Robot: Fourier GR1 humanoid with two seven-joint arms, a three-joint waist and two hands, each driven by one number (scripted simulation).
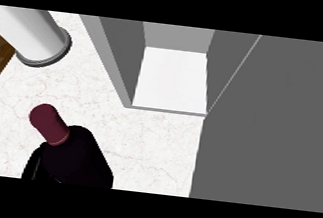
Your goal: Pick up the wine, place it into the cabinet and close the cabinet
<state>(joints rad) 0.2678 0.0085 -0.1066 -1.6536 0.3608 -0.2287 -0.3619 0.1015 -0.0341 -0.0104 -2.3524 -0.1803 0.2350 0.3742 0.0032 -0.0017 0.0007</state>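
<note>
wine point(60, 142) upright, black fingers partly visible

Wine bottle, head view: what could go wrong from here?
1. Only part of the hand shows; whether the wine bottle is held cannot be told.
2. The cabinet opening looks narrow, so the bottle could clip its side wall.
3. The open cabinet door stands right of the path and could be bumped.

Wine bottle point(67, 153) stands at seven o'clock on the marble counter point(153, 140), maroon cap up. Open cabinet point(172, 77) at twelve, its grey door point(281, 129) swung to three. White cylinder point(35, 34) at ten.
</note>
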